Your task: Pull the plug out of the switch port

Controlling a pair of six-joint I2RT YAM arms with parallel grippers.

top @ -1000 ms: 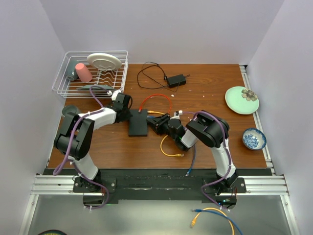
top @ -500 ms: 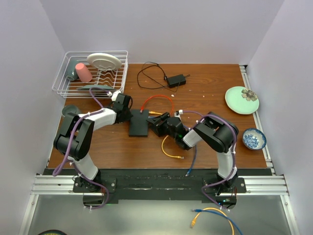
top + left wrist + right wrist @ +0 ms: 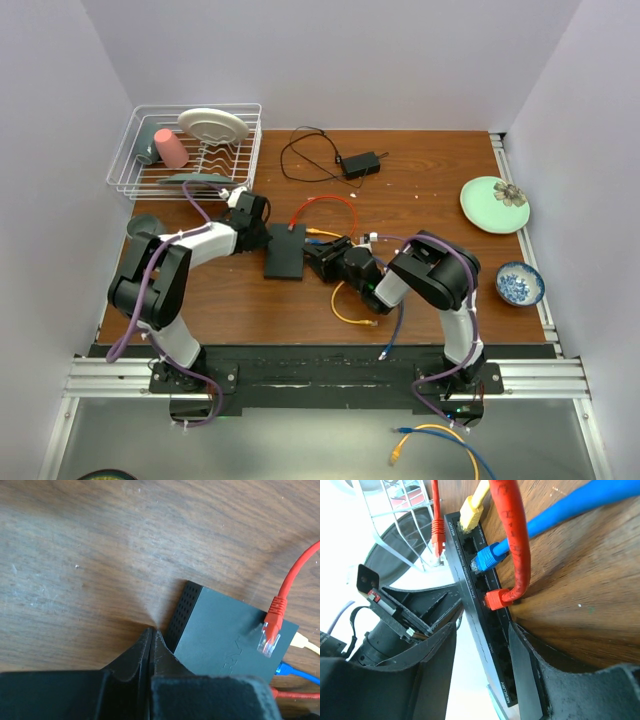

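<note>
Plug (image 3: 495,600), taken to be the red one: seated in the switch port (image 3: 472,577) on the narrow edge of the black box (image 3: 284,250) mid-table, next to a blue plug (image 3: 487,560) and a yellow plug (image 3: 470,512). Probably light, hard plastic with a brittle latch; the cord is soft, so grasp the body. Right gripper (image 3: 484,627): fingers apart, straddling the box edge, holding nothing. Left gripper (image 3: 152,635): fingers closed, empty, tips on the table (image 3: 75,540) just beside the box.
</note>
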